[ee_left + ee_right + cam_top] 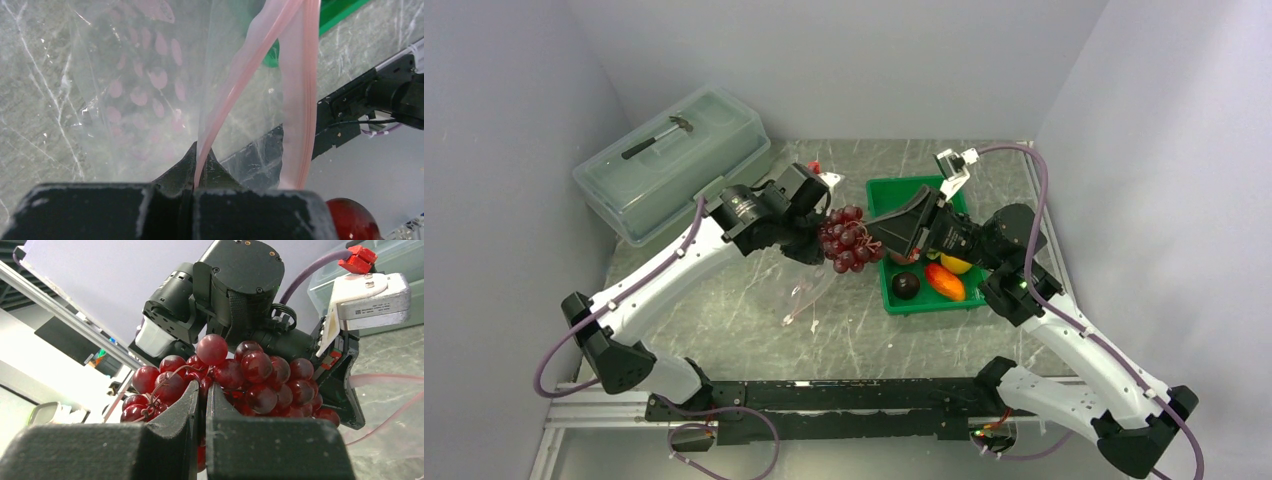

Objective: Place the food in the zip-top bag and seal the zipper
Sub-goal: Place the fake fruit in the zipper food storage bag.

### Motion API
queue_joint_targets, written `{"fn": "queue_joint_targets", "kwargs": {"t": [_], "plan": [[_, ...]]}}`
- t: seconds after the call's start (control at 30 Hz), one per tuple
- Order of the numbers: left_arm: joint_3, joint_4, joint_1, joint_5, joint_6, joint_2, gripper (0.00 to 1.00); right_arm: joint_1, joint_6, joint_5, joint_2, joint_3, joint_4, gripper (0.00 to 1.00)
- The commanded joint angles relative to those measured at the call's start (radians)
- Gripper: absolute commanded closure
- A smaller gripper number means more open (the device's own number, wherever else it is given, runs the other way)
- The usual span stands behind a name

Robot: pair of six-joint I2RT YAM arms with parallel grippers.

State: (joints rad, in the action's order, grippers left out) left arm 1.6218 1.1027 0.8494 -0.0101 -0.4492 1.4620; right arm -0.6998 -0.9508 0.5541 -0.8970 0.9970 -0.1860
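Where the two dark fingers of the left gripper (194,150) meet, they are pressed tight on one fold of the zipper (235,85), so this hand is clamped on the mouth edge of the zip-top bag (125,100). From that pinch the pink strip rises and loops back down on the right of the wrist view, while the clear film spreads to the left with blurred purple-red ovals showing through it. Seen from above, the bag hangs from the left gripper and its lower end lies on the table (744,320). The fingers of the right gripper (202,390) are drawn almost together, nipped onto the stem end of the grape bunch (240,375), which sits out beyond the fingertips. The bunch is held off the table between the two grippers, just beside the left one; whether any of it is inside the bag's mouth cannot be told. Behind the right arm the green tray (894,195) holds a dark plum (906,285), a red-orange pepper (944,282) and a yellow-orange piece (954,264) partly hidden by the arm. A translucent lidded box (674,160) stands at the far left.
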Motion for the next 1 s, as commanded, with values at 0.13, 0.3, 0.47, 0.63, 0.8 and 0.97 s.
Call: {"fn": "queue_joint_targets", "kwargs": {"t": [0.13, 0.3, 0.47, 0.63, 0.8, 0.97], "plan": [[0.051, -0.036, -0.004, 0.096, -0.015, -0.063, 1.00, -0.010, -0.016, -0.014, 0.015, -0.017, -0.143, 1.00], [0.056, -0.044, -0.005, 0.122, -0.019, -0.070, 1.00, -0.013, -0.015, -0.019, 0.018, -0.029, -0.148, 1.00], [0.066, -0.041, -0.006, 0.136, -0.022, -0.069, 1.00, -0.018, 0.012, -0.042, 0.017, -0.031, -0.096, 1.00], [0.080, -0.028, -0.005, 0.128, -0.018, -0.062, 1.00, -0.036, 0.089, -0.114, 0.008, -0.023, 0.028, 1.00], [0.090, -0.023, -0.005, 0.135, -0.014, -0.053, 1.00, -0.065, 0.155, -0.204, -0.019, -0.041, 0.098, 1.00], [0.099, -0.003, -0.004, 0.128, -0.008, -0.046, 1.00, -0.102, 0.223, -0.284, -0.053, -0.029, 0.161, 1.00]]}}
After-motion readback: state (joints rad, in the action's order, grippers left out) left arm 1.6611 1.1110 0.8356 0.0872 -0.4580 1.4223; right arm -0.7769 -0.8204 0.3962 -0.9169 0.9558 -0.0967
